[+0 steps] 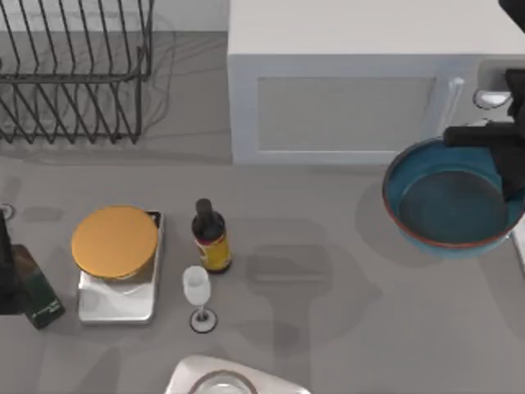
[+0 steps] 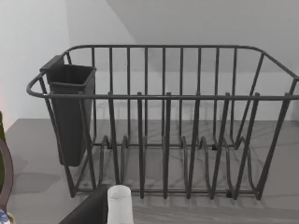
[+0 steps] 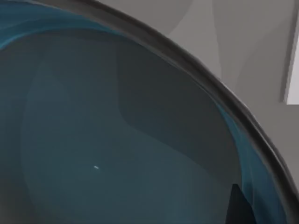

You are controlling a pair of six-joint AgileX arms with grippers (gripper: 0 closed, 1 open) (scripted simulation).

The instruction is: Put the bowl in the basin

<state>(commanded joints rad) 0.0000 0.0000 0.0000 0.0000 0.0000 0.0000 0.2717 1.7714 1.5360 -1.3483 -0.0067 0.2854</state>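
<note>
One arm is at work: the right gripper sits over the far right part of the bowl, its dark body reaching in from the right edge of the table, and whether its jaws are apart or clamped on the rim cannot be told. The right wrist view looks steeply down into the bowl, with the glossy teal inside and the curved rim sweeping across. The bowl is at the right side of the table, just in front of the white cabinet, mouth facing up and slightly tipped; being round, it has no long axis. The left arm is parked at the left edge, its camera facing the wire dish rack with a dark cutlery cup hooked on it. On the left half stand an orange disc on a metal scale, a dark bottle and a wine glass. The basin lies at the right edge.
</note>
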